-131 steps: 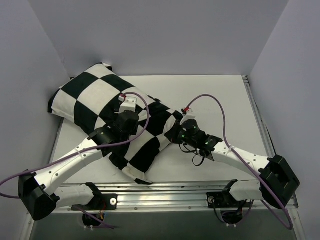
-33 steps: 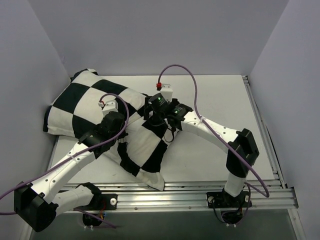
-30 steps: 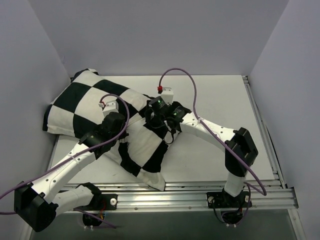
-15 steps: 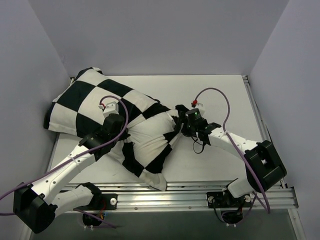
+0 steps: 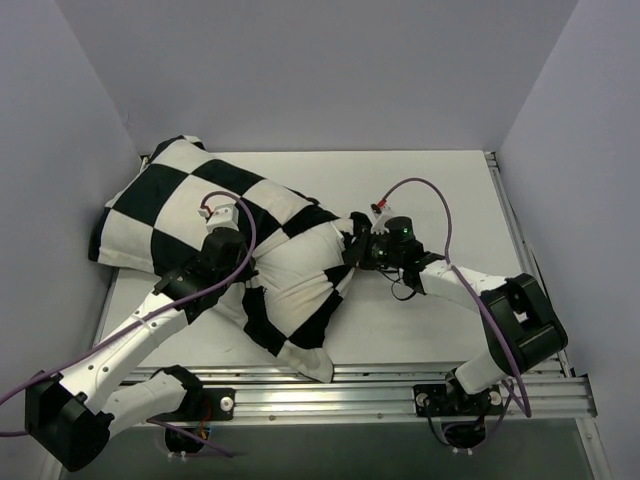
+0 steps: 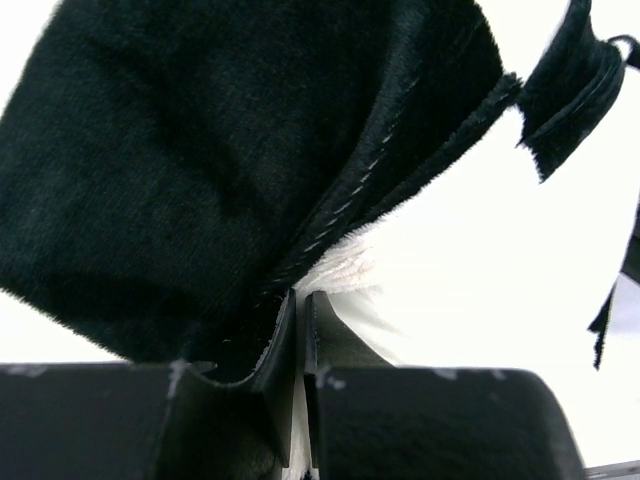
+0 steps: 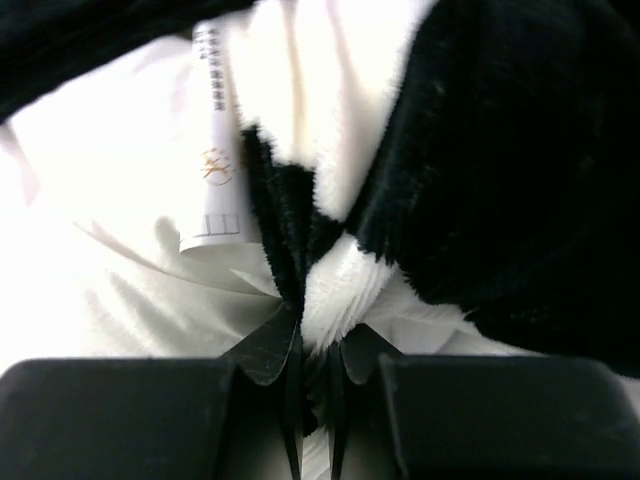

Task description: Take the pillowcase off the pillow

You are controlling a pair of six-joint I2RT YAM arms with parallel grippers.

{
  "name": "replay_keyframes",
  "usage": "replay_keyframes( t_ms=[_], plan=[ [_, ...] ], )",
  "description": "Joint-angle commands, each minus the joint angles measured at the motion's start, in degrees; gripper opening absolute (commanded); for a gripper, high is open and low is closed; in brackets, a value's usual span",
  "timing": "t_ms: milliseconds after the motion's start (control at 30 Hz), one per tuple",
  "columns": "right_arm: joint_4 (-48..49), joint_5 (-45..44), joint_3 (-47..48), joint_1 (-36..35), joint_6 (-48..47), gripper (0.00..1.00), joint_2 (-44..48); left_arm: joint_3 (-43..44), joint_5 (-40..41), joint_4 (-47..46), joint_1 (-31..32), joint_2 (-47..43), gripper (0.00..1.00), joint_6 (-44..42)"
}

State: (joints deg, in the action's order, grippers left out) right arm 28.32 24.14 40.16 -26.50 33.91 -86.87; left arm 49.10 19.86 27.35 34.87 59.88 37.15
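Observation:
The black and white checkered pillowcase (image 5: 190,195) lies from the far left corner toward the table's front middle. The plain white pillow (image 5: 300,272) bulges out of its open end between the arms. My left gripper (image 5: 243,283) is shut on the pillowcase's edge (image 6: 330,270) at the pillow's left side. My right gripper (image 5: 352,252) is shut on a fold of the pillowcase (image 7: 345,285) at the pillow's right side. The pillow's small sewn label (image 7: 218,160) and white pillow cloth (image 7: 120,290) show beside the right fingers.
Grey walls close in the white table (image 5: 440,200) on the left, back and right. A metal rail (image 5: 380,385) runs along the near edge. The pillow's far end presses against the left wall (image 5: 60,180).
My right gripper is still at the pillowcase's right edge. More white pillow now shows between the grippers. The left gripper stayed put.

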Motion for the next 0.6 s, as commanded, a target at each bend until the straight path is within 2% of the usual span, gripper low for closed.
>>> replay_keyframes(
  t_ms=[0,133,200,233,267,367,400,433,533,567],
  plan=[
    [7.0,12.1,-0.8,0.6,-2.2,0.00,2.0,0.8,-1.8,4.4,-0.5,-0.4,0.03,-4.2],
    [15.7,19.5,-0.3,0.5,0.1,0.00,4.6,3.0,-5.1,1.0,-0.4,-1.2,0.06,-8.3],
    [18.6,22.9,-0.1,0.1,1.7,0.00,5.6,4.8,-6.1,0.0,-0.2,-1.6,0.12,-11.4],
    [20.7,23.8,0.4,0.0,2.6,0.00,5.9,5.2,-6.4,-0.8,-0.2,-1.8,0.16,-12.4],
    [21.0,24.1,0.7,-0.4,3.0,0.00,6.6,6.3,-7.3,-1.2,-0.1,-2.2,0.25,-14.8],
    [21.1,24.6,1.9,-1.4,2.8,0.00,7.7,9.1,-10.3,-2.6,0.3,-2.5,0.37,-19.0],
    [20.8,24.6,2.3,-1.9,2.7,0.00,7.9,10.0,-11.5,-2.9,0.4,-2.3,0.48,-20.0],
    [20.4,24.6,2.8,-2.1,2.4,0.00,7.9,10.9,-12.5,-3.4,1.1,-2.0,0.53,-20.8],
    [18.0,23.5,3.7,-3.0,1.3,0.00,8.1,15.1,-13.4,-3.5,3.4,0.1,0.64,-21.9],
    [17.1,23.1,4.3,-3.3,-0.1,0.00,8.2,16.2,-12.5,-3.6,6.3,1.8,0.67,-22.2]
  ],
)
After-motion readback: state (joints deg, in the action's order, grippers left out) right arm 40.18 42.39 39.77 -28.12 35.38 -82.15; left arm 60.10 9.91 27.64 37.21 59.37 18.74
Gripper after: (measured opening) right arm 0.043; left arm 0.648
